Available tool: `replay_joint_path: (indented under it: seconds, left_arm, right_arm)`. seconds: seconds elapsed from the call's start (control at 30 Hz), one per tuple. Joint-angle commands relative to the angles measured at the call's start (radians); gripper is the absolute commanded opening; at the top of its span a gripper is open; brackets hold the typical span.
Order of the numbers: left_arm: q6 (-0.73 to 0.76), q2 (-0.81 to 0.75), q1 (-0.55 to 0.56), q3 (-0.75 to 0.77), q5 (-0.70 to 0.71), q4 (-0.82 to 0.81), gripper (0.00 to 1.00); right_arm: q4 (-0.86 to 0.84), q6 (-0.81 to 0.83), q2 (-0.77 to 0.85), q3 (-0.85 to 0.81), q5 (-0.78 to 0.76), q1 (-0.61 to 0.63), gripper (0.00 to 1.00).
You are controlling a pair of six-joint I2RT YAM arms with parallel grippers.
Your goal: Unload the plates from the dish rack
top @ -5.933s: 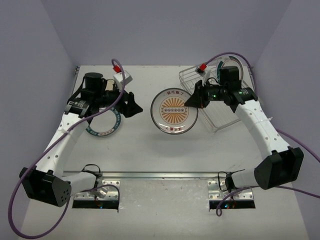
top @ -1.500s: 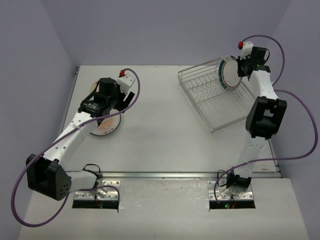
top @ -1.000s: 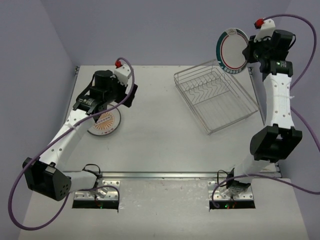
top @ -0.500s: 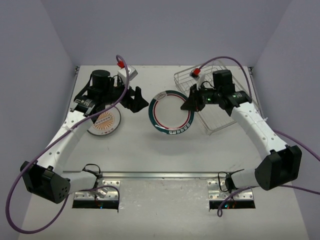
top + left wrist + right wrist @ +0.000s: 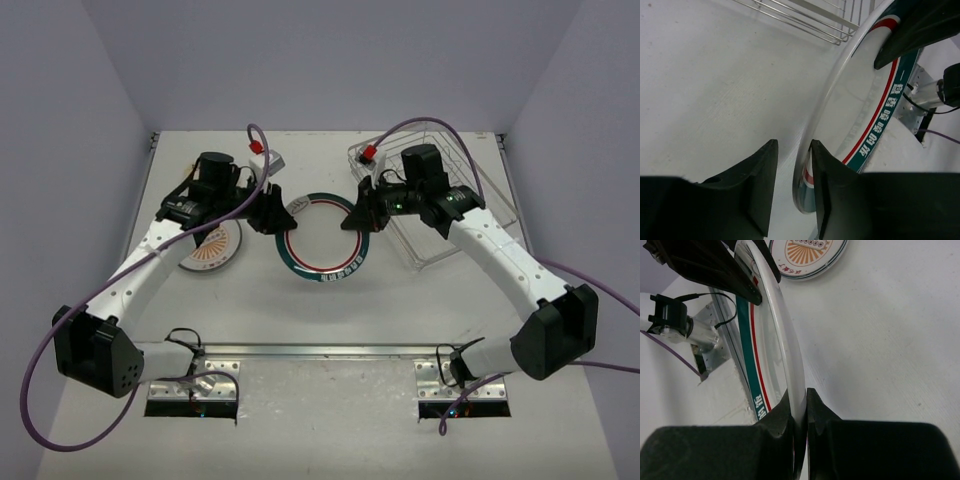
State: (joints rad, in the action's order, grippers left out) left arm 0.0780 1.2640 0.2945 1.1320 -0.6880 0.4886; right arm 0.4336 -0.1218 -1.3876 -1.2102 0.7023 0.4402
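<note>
Green-rimmed plate [image 5: 322, 240] in right pincer [image 5: 353, 214]

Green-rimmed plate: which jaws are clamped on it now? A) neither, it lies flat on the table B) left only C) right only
C: jaws of the right gripper pinch the plate rim; jaws of the left gripper stand apart astride the opposite rim.
</note>
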Motion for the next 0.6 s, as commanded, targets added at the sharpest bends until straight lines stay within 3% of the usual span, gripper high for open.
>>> replay_joint_path:
  seconds: [0.0, 0.03, 0.17, 0.2, 0.27, 0.57]
  left_arm:
    - [0.022, -0.003, -0.013, 0.003, 0.01, 0.001, 0.12]
    - [0.023, -0.001, -0.026, 0.003, 0.007, 0.017, 0.0]
    - [0.036, 0.029, -0.187, 0.009, -0.099, 0.071, 0.0]
    - [0.042, 0.038, -0.225, 0.017, -0.117, 0.088, 0.0]
    - [0.076, 0.072, -0.354, 0.03, -0.153, 0.144, 0.0]
    - [0.289, 0.282, -0.685, 0.114, -0.15, 0.384, 0.0]
  right_arm:
    - [-0.057, -0.036, 0.001, -0.061, 0.047, 0.009, 0.33]
    - [-0.051, -0.04, -0.002, -0.069, 0.036, 0.011, 0.47]
    - [-0.029, -0.061, 0.002, -0.077, -0.046, 0.008, 0.9]
    - [-0.029, -0.059, 0.005, -0.074, -0.066, 0.005, 0.95]
    - [-0.024, -0.065, 0.011, -0.065, -0.129, 0.0, 0.99]
    - [-0.024, -0.129, 0.054, 0.031, -0.165, -0.173, 0.99]
